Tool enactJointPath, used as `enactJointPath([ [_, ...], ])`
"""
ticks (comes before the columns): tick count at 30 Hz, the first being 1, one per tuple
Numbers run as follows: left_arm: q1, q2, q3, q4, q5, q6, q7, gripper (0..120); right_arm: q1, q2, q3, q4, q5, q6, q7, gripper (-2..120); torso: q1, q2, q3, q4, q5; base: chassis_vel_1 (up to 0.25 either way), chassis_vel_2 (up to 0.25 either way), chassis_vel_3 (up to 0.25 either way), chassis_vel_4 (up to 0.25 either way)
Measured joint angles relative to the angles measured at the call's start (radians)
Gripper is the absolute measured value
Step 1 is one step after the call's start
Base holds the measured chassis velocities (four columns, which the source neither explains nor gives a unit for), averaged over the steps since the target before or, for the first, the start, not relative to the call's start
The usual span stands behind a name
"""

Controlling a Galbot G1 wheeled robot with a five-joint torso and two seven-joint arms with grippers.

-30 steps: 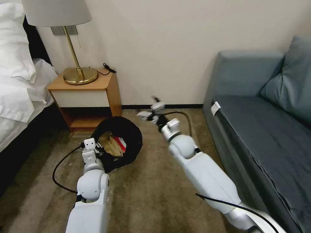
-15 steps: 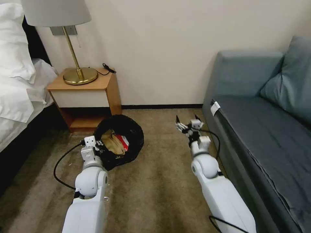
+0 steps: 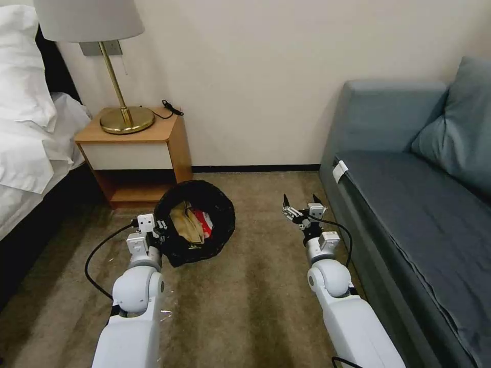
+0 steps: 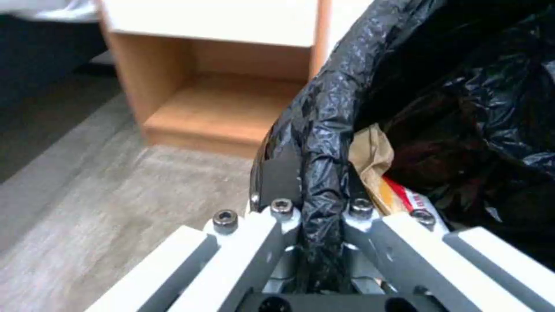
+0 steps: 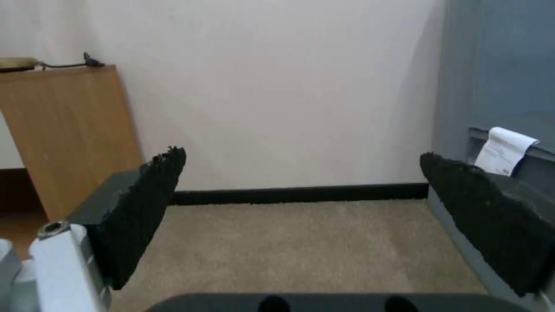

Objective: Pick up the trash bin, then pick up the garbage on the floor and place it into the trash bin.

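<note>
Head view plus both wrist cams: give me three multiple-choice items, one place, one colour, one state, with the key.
1. Where is the trash bin?
A. on the sofa
B. on the nightstand
C. in front of the nightstand, held at its rim

2. What colour is the bin's bag?
A. black
B. blue
C. clear

3. What state is the right gripper in?
A. shut on a bottle
B. open, empty
C. shut on the bag

Key: C, left gripper clamps the rim there; A, glossy black plastic; B, fingers spread over bare carpet.
</note>
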Motion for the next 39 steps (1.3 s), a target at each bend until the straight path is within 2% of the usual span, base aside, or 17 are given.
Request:
enactJointPath([
  [2, -0.013, -0.005, -0.006, 0.003, -0.053, 0.031, -0.087, 1, -0.004, 0.001, 0.004, -0.001, -0.003, 0.006, -0.003, 100, 0.0, 0.0, 0.0, 0.0002, 0.0, 0.0, 0.0, 0.0, 0.0],
  [3, -0.013, -0.005, -0.006, 0.003, -0.053, 0.031, -0.087, 1, -0.004, 0.001, 0.004, -0.001, -0.003, 0.006, -0.003, 100, 0.0, 0.0, 0.0, 0.0002, 0.0, 0.0, 0.0, 0.0, 0.0],
  [5, -0.028, -0.008, -0.013, 0.015, -0.112, 0.048, -0.145, 1, -0.009, 0.001, 0.007, -0.001, -0.004, 0.012, -0.01, 100, 0.0, 0.0, 0.0, 0.0001, 0.0001, 0.0, 0.0, 0.0, 0.0],
  [6, -0.028, -0.008, -0.013, 0.015, -0.112, 0.048, -0.145, 1, -0.009, 0.001, 0.007, -0.001, -0.004, 0.012, -0.01, 100, 0.0, 0.0, 0.0, 0.0001, 0.0001, 0.0, 0.0, 0.0, 0.0],
  [8, -0.052, -0.01, -0.024, 0.039, -0.19, 0.067, -0.205, 1, -0.017, 0.0, 0.012, -0.001, -0.006, 0.02, -0.02, 100, 0.0, 0.0, 0.0, 0.0, -0.0001, 0.0, 0.0, 0.0, 0.0],
  [10, -0.06, -0.01, -0.028, 0.045, -0.221, 0.075, -0.22, 1, -0.021, 0.0, 0.015, 0.0, -0.006, 0.022, -0.025, 100, 0.0, 0.0, 0.0, 0.0001, 0.0, 0.0, 0.0, 0.0, 0.0],
  [12, -0.078, -0.005, -0.031, 0.055, -0.304, 0.099, -0.238, 1, -0.031, -0.002, 0.022, 0.001, -0.007, 0.029, -0.034, 100, 0.0, 0.0, 0.0, 0.0, 0.0, 0.0, 0.0, 0.0, 0.0],
  [13, -0.078, -0.005, -0.031, 0.055, -0.304, 0.099, -0.238, 1, -0.031, -0.002, 0.022, 0.001, -0.007, 0.029, -0.034, 100, 0.0, 0.0, 0.0, 0.0, 0.0, 0.0, 0.0, 0.0, 0.0],
  [15, -0.101, -0.004, -0.039, 0.076, -0.392, 0.11, -0.248, 1, -0.038, -0.002, 0.027, 0.001, -0.007, 0.036, -0.04, 100, 0.0, 0.0, 0.0, 0.0001, 0.0, 0.0, 0.0, 0.0, 0.0],
  [16, -0.101, -0.004, -0.039, 0.076, -0.392, 0.11, -0.248, 1, -0.038, -0.002, 0.027, 0.001, -0.007, 0.036, -0.04, 100, 0.0, 0.0, 0.0, 0.0001, 0.0, 0.0, 0.0, 0.0, 0.0],
  [18, -0.129, -0.003, -0.05, 0.117, -0.462, 0.112, -0.271, 1, -0.047, -0.001, 0.03, 0.003, -0.009, 0.041, -0.045, 100, 0.0, 0.0, 0.0, -0.0001, 0.0001, 0.0, 0.0, 0.0, 0.0],
  [21, -0.149, -0.005, -0.062, 0.15, -0.486, 0.103, -0.302, 1, -0.055, 0.0, 0.035, 0.005, -0.009, 0.045, -0.049, 100, 0.0, 0.0, 0.0, 0.0, 0.0, 0.0, 0.0, 0.0, 0.0],
  [23, -0.177, -0.007, -0.075, 0.19, -0.506, 0.072, -0.361, 1, -0.062, -0.003, 0.039, 0.005, -0.009, 0.051, -0.055, 100, 0.0, 0.0, 0.0, 0.0, 0.0, 0.0, 0.0, 0.0, 0.0],
  [27, -0.217, -0.004, -0.089, 0.239, -0.54, 0.04, -0.437, 1, -0.067, -0.014, 0.05, 0.002, -0.011, 0.059, -0.067, 100, 0.0, 0.0, 0.0, 0.0001, 0.0, 0.0, 0.0, 0.0, 0.0],
  [34, -0.267, 0.0, -0.104, 0.293, -0.579, 0.024, -0.479, 1, -0.072, -0.012, 0.069, -0.001, -0.008, 0.069, -0.079, 100, 0.0, 0.0, 0.0, 0.0001, 0.0001, 0.0, 0.0, 0.0, 0.0],
  [37, -0.311, -0.003, -0.137, 0.348, -0.598, 0.001, -0.491, 1, -0.092, -0.015, 0.083, 0.0, -0.01, 0.079, -0.107, 100, 0.0, 0.0, 0.0, 0.0, 0.0003, 0.0, 0.0, 0.0, 0.0],
  [39, -0.319, -0.001, -0.14, 0.36, -0.606, -0.002, -0.494, 1, -0.099, -0.015, 0.088, 0.001, -0.011, 0.084, -0.115, 100, 0.0, 0.0, 0.0, 0.0, 0.0003, 0.0, 0.0, 0.0, 0.0],
])
